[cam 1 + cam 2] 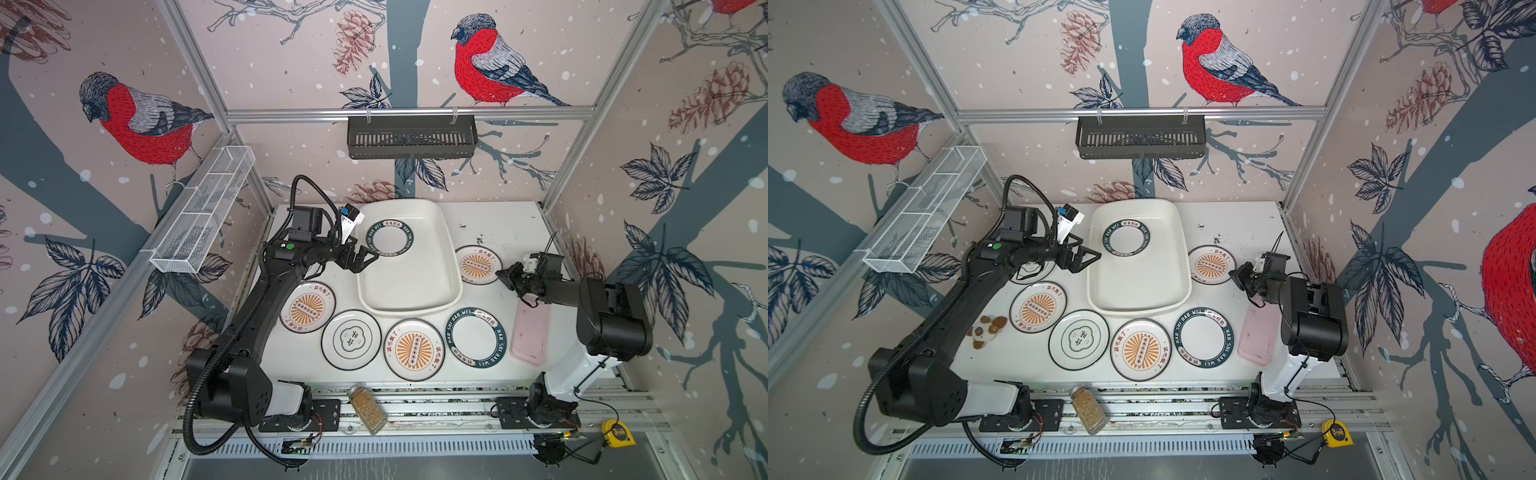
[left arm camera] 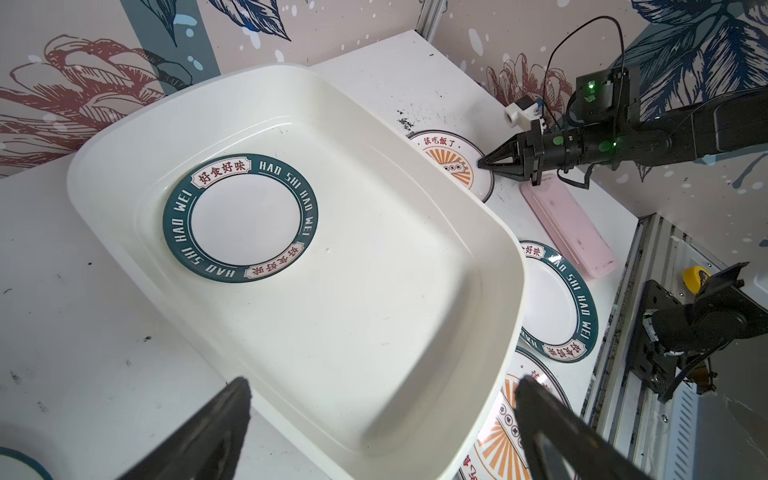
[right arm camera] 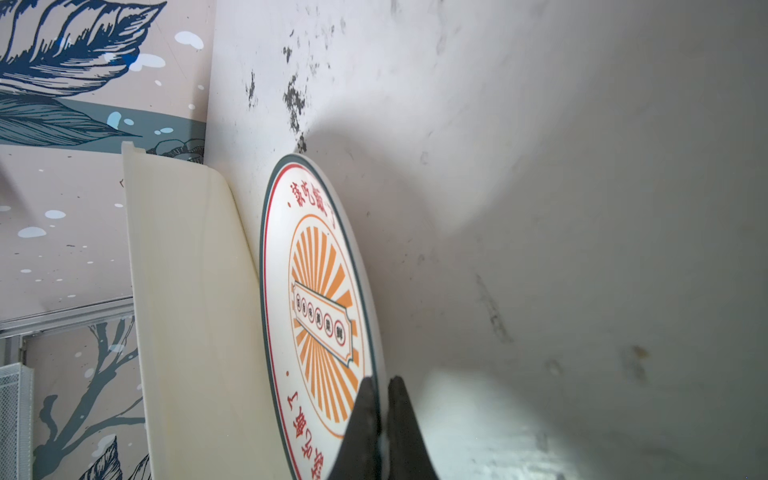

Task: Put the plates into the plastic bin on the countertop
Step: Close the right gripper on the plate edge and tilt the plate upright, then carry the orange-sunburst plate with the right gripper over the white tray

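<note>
The right tool (image 3: pixel 380 415) is clamped on the rim of the sunburst plate (image 3: pixel 320 291) beside the bin (image 1: pixel 409 309). The left tool (image 1: pixel 368 261) stands apart. The next move likely calls for releasing the plate outside the bin.

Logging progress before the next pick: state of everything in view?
plastic bin, upright, one plate inside.
green-band plate, flat in the bin.
right sunburst plate, on countertop beside bin, rim pinched.
right gripper, shut on right sunburst plate.
left gripper, open, empty.
cloud-emblem plate, flat on countertop, outside bin.
spice jar, lying on its side, lid on.
</note>
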